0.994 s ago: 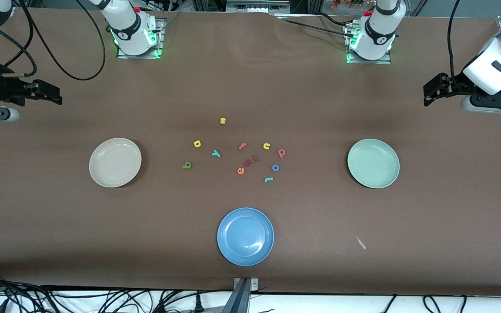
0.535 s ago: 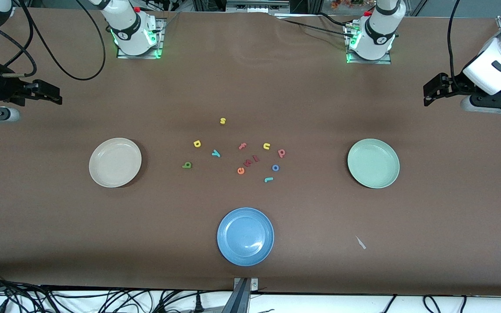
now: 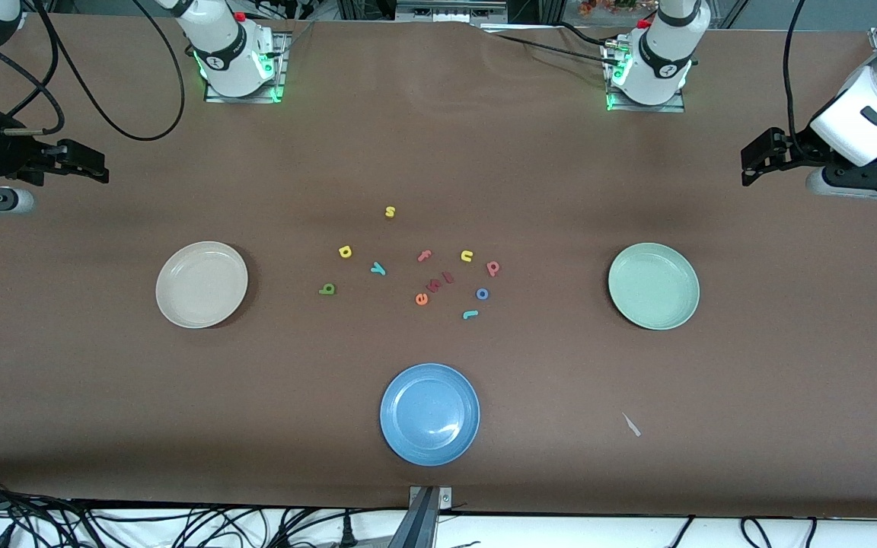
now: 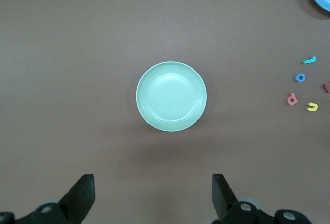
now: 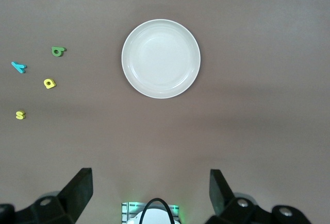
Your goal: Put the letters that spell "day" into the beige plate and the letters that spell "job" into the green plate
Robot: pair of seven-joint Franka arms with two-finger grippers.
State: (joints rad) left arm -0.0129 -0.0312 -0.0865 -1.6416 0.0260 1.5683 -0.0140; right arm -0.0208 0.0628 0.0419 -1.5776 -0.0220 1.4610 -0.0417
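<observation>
I see a counter [image 3: 438,137] covered edge to edge in plain brown sheeting, with slight wrinkles near the edge farthest from the front camera. Lighting is even, with soft shadow bands across the surface. Black cables [image 3: 103,525] lie tangled on a white floor strip below the counter's nearest edge. A metal bracket [image 3: 427,506] sits at that edge's middle.

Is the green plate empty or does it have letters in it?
Empty. The green plate shows only its bare inside; the letters lie on the table.
</observation>
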